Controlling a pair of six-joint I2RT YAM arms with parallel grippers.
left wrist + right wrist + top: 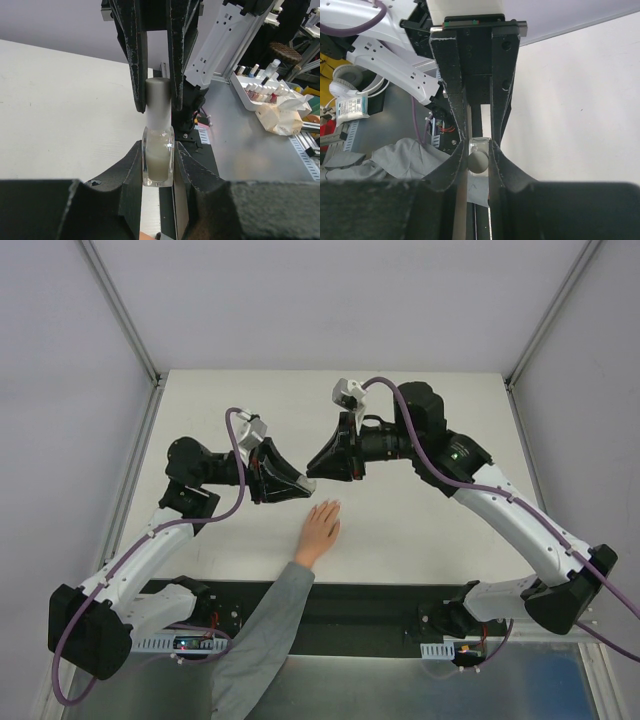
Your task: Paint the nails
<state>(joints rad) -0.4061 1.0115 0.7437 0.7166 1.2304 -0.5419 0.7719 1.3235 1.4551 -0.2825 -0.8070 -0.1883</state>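
Nails tip a hand lying flat mid-table, its long axis and fingers pointing to 1 o'clock. At 12 o'clock, left gripper clamps the bottle; right gripper clamps its cap.

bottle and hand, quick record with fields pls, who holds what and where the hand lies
bottle: small translucent whitish bottle, between the two end effectors
left end effector: shut on the bottle's glass body
right end effector: closed on the grey cap
cap: on the bottle
hand: flat on the table, fingers pointing toward the end effectors
nails: too small to judge
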